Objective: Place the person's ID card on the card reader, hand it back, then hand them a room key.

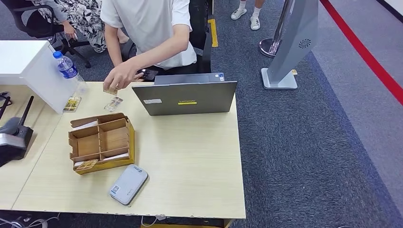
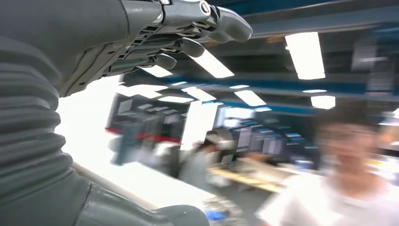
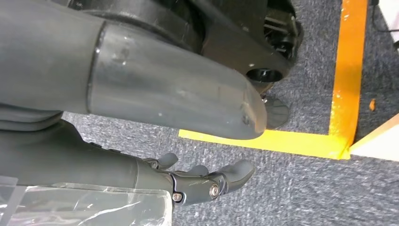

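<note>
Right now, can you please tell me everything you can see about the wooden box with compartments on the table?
The wooden box is a light brown organiser that looks like thin plywood, with yellowish outer walls. Dividers split it into several open compartments. Pale cards lie in some of them, and one patterned card sits at its near corner. It rests flat on the table, turned slightly askew, left of the laptop and just behind the grey card reader. Nothing else touches it.

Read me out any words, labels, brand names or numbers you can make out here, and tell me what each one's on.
Laptop: yellow strip and white sticker on the lid, both too small to read.
Grey card reader: small printed labels, illegible.
Water bottle: blue label, text blurred.
Nothing can be read with confidence in the wrist views.
</note>
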You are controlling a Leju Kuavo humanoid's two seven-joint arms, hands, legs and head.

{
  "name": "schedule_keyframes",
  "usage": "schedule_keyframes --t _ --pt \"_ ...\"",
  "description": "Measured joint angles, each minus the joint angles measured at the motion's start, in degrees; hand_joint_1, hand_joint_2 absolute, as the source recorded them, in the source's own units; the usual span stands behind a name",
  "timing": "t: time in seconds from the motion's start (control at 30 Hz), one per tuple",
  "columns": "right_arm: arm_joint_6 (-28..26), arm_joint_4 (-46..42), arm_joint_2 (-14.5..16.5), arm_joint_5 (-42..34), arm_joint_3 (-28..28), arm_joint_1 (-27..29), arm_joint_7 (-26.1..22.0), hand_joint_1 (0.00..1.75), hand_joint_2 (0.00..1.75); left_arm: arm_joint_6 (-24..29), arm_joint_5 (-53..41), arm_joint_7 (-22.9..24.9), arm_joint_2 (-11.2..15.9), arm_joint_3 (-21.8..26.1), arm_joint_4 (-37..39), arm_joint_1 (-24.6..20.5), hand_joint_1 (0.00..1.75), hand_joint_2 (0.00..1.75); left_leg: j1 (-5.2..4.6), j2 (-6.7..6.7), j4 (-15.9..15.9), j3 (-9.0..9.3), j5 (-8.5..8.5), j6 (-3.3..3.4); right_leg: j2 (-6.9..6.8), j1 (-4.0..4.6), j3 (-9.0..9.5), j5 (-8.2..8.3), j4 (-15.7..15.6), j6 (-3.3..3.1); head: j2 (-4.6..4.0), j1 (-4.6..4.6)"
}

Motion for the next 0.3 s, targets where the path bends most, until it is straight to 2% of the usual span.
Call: schedule_keyframes --t 0.07,0.13,0.23,0.3 --pt "-0.28 0.09 -0.07 -0.51 -0.62 0.15 -0.18 0.00 0.00 -4.21 6.94 -2.27 0.56 11.77 2.42 2.20 0.00 1.75 0.03 -0.04 -0.01 -0.02 -0.01 -0.02 -0.04 0.03 -0.02 -0.06 0.00 -0.01 0.00 0.00" --pt "-0.53 0.14 -0.19 -0.71 -1.16 0.19 -0.27 0.00 0.00 -6.54 13.62 -2.23 0.98 21.55 7.43 2.69 0.00 1.75 0.04 -0.04 -0.03 -0.02 -0.01 -0.03 -0.05 0.03 0.00 -0.08 0.01 -0.02 0.00 0.01" --pt "-0.76 0.20 -0.52 -0.60 -1.71 0.25 -0.08 0.00 0.00 -1.05 20.16 -2.54 2.98 32.99 20.83 1.71 0.00 1.75 0.06 0.02 -0.05 0.05 0.00 -0.06 0.01 0.05 0.00 -0.06 0.02 -0.05 -0.01 -0.04" --pt "-0.75 0.23 -0.75 -0.53 -1.82 0.27 0.07 0.00 0.00 3.00 23.65 -3.13 4.58 36.97 28.90 0.87 0.00 1.75 0.06 -0.02 -0.05 0.06 0.01 -0.08 -0.04 0.05 0.02 -0.06 0.03 -0.06 -0.01 -0.07"
